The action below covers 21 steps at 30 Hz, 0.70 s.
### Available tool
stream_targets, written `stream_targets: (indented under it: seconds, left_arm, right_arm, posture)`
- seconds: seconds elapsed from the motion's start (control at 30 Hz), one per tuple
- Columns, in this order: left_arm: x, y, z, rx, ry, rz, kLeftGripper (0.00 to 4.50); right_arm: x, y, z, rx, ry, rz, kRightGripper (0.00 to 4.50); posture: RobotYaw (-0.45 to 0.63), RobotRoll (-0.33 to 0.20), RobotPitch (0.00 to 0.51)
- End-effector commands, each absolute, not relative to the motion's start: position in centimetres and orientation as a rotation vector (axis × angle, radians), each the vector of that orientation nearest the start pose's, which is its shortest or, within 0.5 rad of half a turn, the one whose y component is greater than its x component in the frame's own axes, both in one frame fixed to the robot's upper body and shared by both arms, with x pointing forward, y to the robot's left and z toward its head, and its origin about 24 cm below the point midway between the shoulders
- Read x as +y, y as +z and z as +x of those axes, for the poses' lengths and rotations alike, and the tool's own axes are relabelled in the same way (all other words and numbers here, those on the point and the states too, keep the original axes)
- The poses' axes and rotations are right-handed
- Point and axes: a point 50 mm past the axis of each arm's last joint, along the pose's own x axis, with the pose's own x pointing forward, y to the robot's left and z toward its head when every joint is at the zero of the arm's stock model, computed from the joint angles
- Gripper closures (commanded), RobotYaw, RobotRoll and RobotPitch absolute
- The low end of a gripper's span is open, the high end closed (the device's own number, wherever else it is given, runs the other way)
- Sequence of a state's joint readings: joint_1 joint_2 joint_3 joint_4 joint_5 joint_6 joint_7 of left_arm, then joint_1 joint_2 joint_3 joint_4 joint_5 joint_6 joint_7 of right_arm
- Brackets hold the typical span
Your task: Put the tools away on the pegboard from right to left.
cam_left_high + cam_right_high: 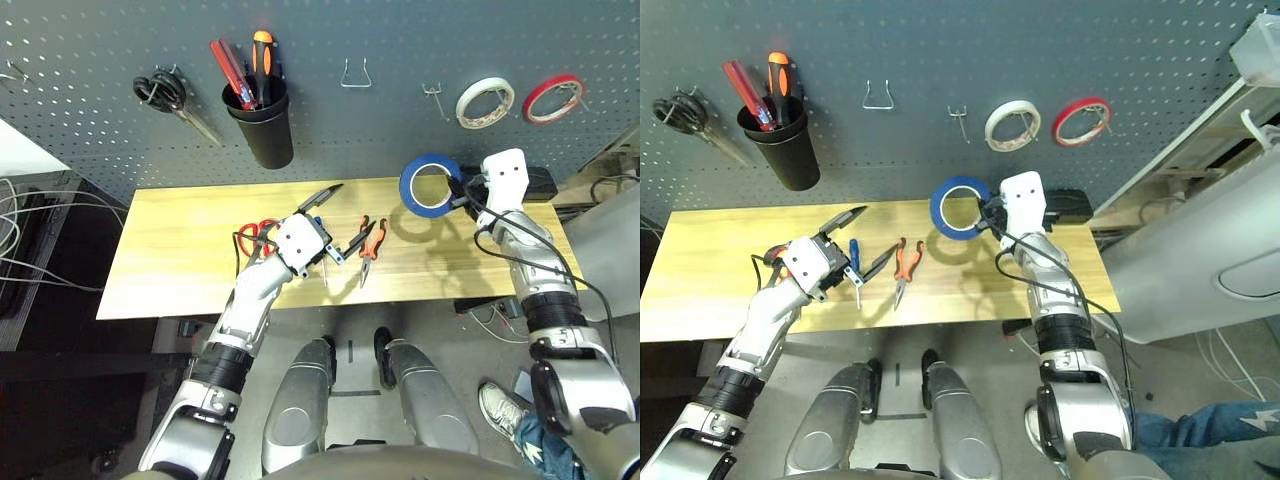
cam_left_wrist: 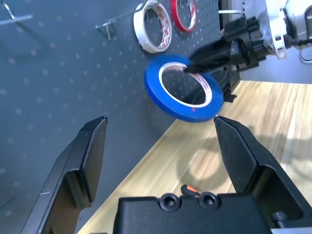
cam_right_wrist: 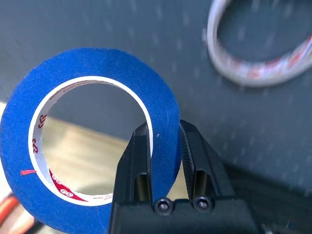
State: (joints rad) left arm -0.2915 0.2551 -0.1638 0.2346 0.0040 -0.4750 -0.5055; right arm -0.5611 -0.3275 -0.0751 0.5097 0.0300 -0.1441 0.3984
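My right gripper (image 3: 163,132) is shut on the rim of the blue tape ring (image 1: 430,185), holding it upright above the table's far right edge, close in front of the pegboard (image 1: 400,40). On the wooden table (image 1: 170,260) lie the orange-and-black pliers (image 1: 370,243) and the blue-handled screwdriver (image 1: 853,253). The red scissors' handles (image 1: 255,232) peek out behind my left wrist. My left gripper (image 1: 335,222) hovers open and empty over the screwdriver, just left of the pliers.
On the pegboard hang a white tape ring (image 1: 485,102) and a red one (image 1: 553,97), with a bare hook (image 1: 432,95) left of them. Further left are a wire bracket (image 1: 355,75), a black cup (image 1: 262,130) of tools and black-handled scissors (image 1: 165,95). A person's shoe (image 1: 497,405) stands at lower right.
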Motion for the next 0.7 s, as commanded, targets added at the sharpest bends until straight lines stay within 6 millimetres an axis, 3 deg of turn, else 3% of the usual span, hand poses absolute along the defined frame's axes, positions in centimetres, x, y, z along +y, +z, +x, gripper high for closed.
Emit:
stream_targets:
  seconds: [0.03, 0.53, 0.7]
  left_arm:
    - [11.7, 9.5, 28.5, -0.429, -0.738, 0.379, 0.00]
    - [12.0, 9.8, 28.9, -0.435, -0.723, 0.387, 0.00]
    - [12.2, 9.7, 29.0, -0.432, -0.716, 0.390, 0.00]
  right_arm:
    - [-19.5, 11.8, 34.7, -0.216, 0.339, -0.314, 3.77]
    - [-17.7, 12.7, 34.0, -0.344, 0.477, -0.389, 3.77]
    - [-17.5, 13.8, 33.6, -0.449, 0.468, -0.453, 3.77]
  posture:
    - [0.05, 0.000, 0.206]
    - [0.06, 0.000, 0.210]
    - [0.06, 0.000, 0.208]
